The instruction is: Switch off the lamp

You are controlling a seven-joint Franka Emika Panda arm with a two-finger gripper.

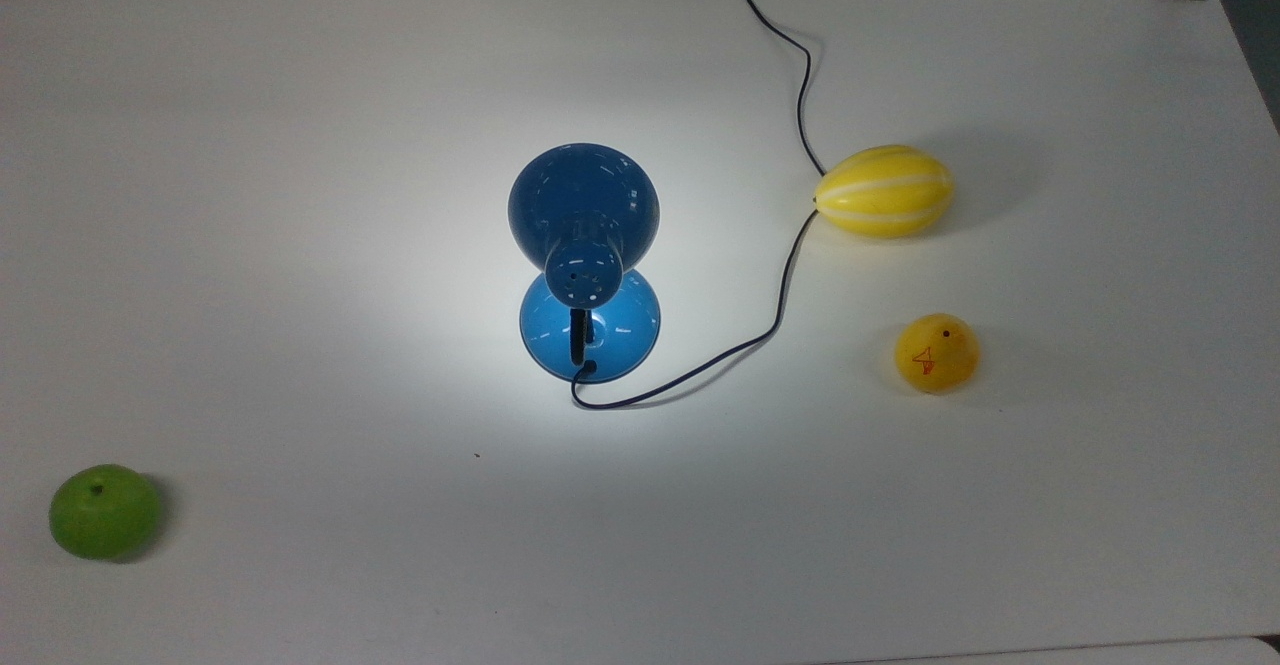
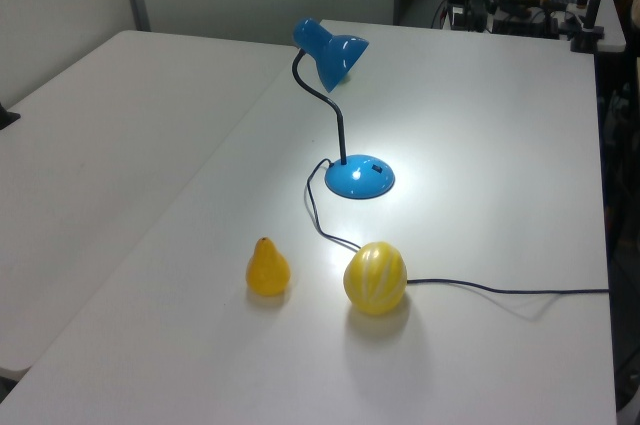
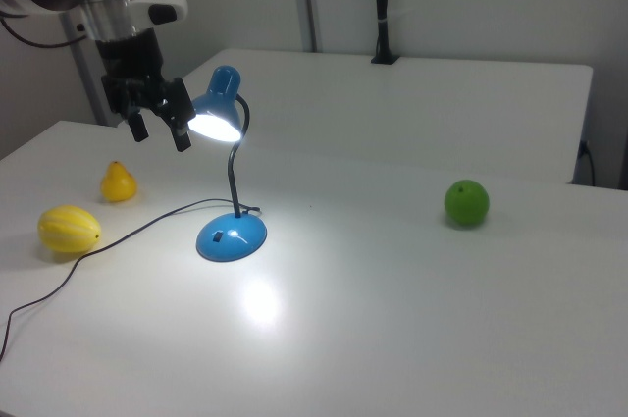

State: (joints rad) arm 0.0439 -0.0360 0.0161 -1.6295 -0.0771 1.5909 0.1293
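- The lamp (image 3: 232,182) stands lit near the middle of the white surface (image 3: 412,280), its shade throwing a bright pool of light below.
- My jaws (image 3: 157,125) hang in the air with the fingers apart and holding nothing, up at shade height, just to the right view's left of the shade (image 3: 218,113).
- The lamp's round blue base (image 3: 232,236) sits on the surface well below my jaws and a little to the right view's right; a small dark mark on its top is probably the switch.
- So, as I judge it, my coming move runs mostly downward toward the base.
- The black cord (image 1: 790,275) trails from the base past a yellow melon (image 1: 884,191); a yellow pear (image 1: 937,353) and a green apple (image 1: 104,511) lie well apart.
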